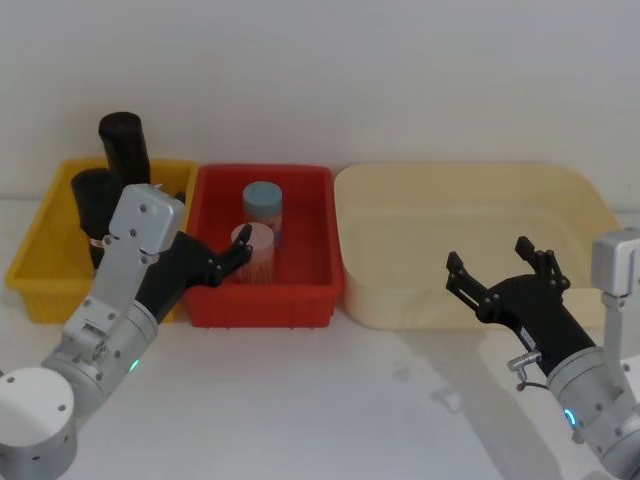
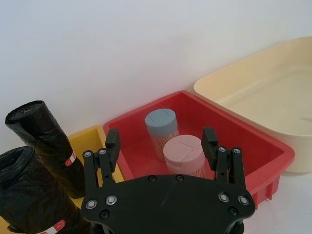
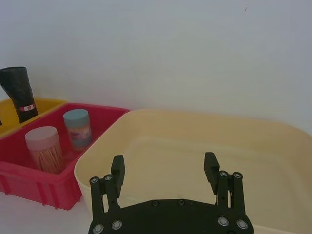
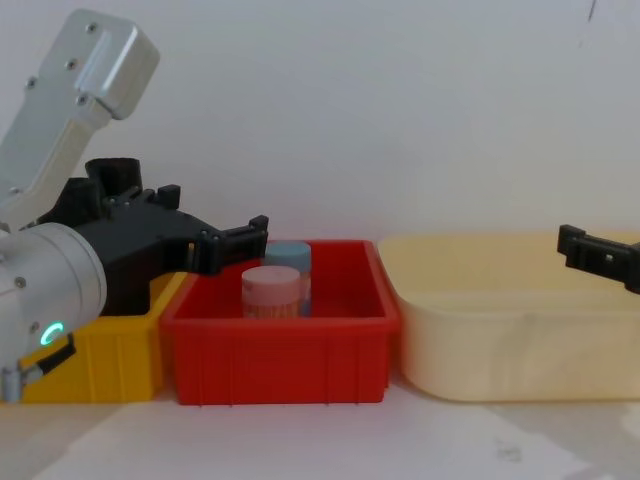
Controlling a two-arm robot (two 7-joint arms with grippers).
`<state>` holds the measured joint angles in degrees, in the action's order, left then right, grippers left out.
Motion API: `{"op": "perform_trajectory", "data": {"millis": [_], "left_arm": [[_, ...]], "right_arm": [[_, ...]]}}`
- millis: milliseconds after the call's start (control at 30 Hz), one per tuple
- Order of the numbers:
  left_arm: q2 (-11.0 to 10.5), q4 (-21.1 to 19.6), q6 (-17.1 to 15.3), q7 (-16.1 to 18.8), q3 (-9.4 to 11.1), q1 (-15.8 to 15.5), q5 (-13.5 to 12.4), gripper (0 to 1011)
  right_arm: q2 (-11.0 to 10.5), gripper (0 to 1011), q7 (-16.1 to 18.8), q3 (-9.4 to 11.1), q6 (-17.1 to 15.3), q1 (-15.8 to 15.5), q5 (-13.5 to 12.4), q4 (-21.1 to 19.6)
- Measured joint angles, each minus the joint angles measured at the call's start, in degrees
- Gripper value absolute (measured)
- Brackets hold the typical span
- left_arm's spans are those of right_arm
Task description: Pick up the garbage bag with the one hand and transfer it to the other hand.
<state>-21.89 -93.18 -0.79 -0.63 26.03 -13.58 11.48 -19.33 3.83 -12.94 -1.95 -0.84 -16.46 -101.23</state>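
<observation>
Left tool (image 2: 161, 141) spread, right tool (image 3: 165, 168) spread, garbage bag (image 1: 92, 200) half-hidden behind left arm (image 1: 120, 290).

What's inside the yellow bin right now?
Two black rolls stand in the yellow bin: the stubby garbage bag and a taller roll behind it. The left arm hides the bin's right part.

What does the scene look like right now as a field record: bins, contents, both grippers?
yellow bin: leftmost; holds the garbage bag and a taller black roll
red bin: middle; pink-lidded jar in front of a blue-lidded jar
cream tub: rightmost
left gripper: open, holding nothing, over the red bin's left side
right gripper: open, holding nothing, over the cream tub's front
task state: garbage bag not yet picked up
</observation>
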Motion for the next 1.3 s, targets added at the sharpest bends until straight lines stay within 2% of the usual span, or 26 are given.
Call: {"op": "perform_trajectory", "data": {"millis": [1300], "left_arm": [[0.00,0.00,0.00,0.00,0.00,0.00,0.00,1001]], "right_arm": [[0.00,1002,0.00,0.00,0.00,0.00,0.00,0.00]]}}
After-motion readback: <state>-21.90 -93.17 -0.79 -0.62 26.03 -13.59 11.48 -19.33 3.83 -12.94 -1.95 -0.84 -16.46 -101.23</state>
